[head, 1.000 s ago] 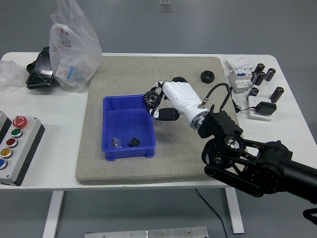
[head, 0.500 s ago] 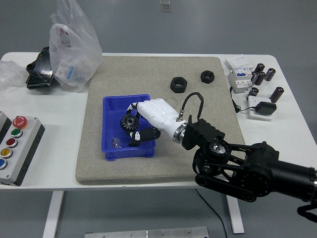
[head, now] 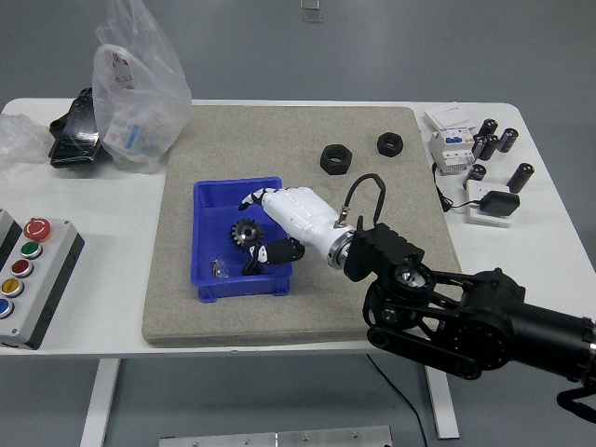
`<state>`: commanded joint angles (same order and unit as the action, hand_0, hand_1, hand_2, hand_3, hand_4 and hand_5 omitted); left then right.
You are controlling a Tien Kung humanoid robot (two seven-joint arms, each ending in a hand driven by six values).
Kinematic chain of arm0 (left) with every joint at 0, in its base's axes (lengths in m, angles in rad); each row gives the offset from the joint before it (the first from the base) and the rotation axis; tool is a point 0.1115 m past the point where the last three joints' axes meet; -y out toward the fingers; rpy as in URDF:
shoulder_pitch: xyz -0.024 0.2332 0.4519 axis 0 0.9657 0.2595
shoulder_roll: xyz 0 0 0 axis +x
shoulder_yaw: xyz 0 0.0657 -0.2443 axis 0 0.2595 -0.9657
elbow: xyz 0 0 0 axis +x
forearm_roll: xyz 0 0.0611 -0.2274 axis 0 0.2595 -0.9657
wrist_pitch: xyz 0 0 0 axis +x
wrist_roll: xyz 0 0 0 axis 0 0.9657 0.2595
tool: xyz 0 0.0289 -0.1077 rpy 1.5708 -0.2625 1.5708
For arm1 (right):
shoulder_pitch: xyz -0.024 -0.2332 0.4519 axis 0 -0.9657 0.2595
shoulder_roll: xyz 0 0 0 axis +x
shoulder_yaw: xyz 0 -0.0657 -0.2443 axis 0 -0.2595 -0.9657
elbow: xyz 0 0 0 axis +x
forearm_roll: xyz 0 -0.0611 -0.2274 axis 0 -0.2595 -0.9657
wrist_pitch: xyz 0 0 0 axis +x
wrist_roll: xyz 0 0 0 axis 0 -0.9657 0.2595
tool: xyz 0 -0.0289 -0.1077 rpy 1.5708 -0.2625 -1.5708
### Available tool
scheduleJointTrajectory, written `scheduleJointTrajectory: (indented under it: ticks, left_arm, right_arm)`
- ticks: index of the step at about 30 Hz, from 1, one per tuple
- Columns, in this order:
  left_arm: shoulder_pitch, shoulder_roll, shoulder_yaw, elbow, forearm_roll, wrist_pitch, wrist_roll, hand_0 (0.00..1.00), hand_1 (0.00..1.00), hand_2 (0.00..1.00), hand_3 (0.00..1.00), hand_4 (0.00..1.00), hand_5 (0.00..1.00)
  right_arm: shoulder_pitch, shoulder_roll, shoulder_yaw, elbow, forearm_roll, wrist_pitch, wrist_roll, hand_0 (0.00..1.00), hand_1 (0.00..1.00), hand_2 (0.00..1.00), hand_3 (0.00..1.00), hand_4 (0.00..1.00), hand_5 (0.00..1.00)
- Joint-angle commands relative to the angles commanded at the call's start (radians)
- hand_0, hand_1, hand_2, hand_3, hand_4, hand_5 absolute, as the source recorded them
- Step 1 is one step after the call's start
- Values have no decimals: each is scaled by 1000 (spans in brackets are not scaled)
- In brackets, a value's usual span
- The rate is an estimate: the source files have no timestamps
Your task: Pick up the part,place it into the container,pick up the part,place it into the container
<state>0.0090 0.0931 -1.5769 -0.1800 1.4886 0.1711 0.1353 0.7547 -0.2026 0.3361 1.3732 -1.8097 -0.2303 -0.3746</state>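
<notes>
Where it sits in blue bin (head: 207,244): black toothed gear (head: 246,232).

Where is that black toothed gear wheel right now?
In the head view, the black toothed gear wheel sits inside the blue plastic bin left of centre, at the fingertips of the robot's white right hand.

One blue bin (head: 209,200) is seen on one grey mat (head: 372,307). One black gear (head: 246,232) and two small dark parts (head: 220,269) are counted inside the bin. Two black hex nuts (head: 335,158) lie on the far part of the mat. Six dark cylinders (head: 507,140) are counted at the far right. One button box (head: 28,279), with five buttons, is seen at the left.
</notes>
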Motion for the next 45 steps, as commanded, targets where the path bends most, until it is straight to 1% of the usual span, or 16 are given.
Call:
scheduleJointTrajectory:
  ticks: [2,6,9,13,14,18,21,24,30,33,37,38,40,43,44,45]
  left_arm:
    - [1,0,0,0,0,0,0,633,565,553,613,696,289]
    - [-1,0,-2,0,2,0,0,633,565,553,613,696,289]
    - [-1,-1,-3,0,1,-1,-1,632,564,553,613,696,286]
    - [0,-3,-5,0,2,-1,0,632,564,553,613,696,286]
    - [1,-3,-6,0,3,-1,1,632,565,553,612,695,284]
    - [2,-4,-12,0,8,-1,2,632,565,553,612,695,284]
    - [2,-5,-12,0,6,-1,1,632,565,553,613,695,282]
    - [3,-6,-14,0,7,-1,1,632,565,553,613,695,282]
    - [3,-8,-17,0,10,-2,0,632,565,553,612,695,284]
    - [4,-7,-20,0,14,-2,0,632,565,552,612,695,283]
    - [3,-6,-17,0,14,-4,-3,632,565,552,612,695,283]
    - [2,-5,-15,0,13,-4,-4,632,565,552,612,695,283]
    - [3,-5,-15,0,11,-5,-7,632,565,552,612,695,283]
    - [5,-4,-14,0,7,-5,-10,632,565,552,612,695,283]
    - [6,-4,-14,0,6,-5,-11,632,565,553,612,695,284]
    - [6,-3,-14,0,4,-5,-12,632,565,553,612,695,284]
  right_arm:
    - [-3,0,7,1,-4,-2,-1,548,752,800,793,645,267]
    - [-10,-3,22,5,-7,-8,2,548,752,800,793,645,267]
    - [-27,-16,68,13,-6,-32,11,538,736,780,782,649,267]
    - [-72,-52,157,4,5,-95,20,538,736,780,782,649,267]
    - [-83,-60,177,-8,13,-112,24,504,691,734,736,665,289]
    - [-127,-84,249,-69,55,-166,47,504,691,734,736,665,289]
    - [-184,-100,303,-100,118,-205,90,504,682,721,719,665,300]
    - [-241,-103,349,-100,182,-235,148,504,682,721,719,665,300]
    - [-367,-69,466,-75,343,-272,294,511,676,712,708,662,298]
    - [-426,-50,527,-68,437,-254,375,559,676,703,703,674,308]
    - [-501,-46,597,-67,595,-176,503,559,676,703,703,674,308]
    - [-521,-46,613,-64,631,-157,532,656,686,711,691,695,360]
    - [-560,-46,645,-53,709,-126,589,656,686,711,691,695,360]
    - [-619,-46,696,-28,812,-102,666,656,686,711,691,695,360]
    - [-642,-47,719,-14,844,-97,692,692,693,714,686,712,415]
    - [-658,-48,737,-6,869,-95,711,692,693,714,686,712,415]
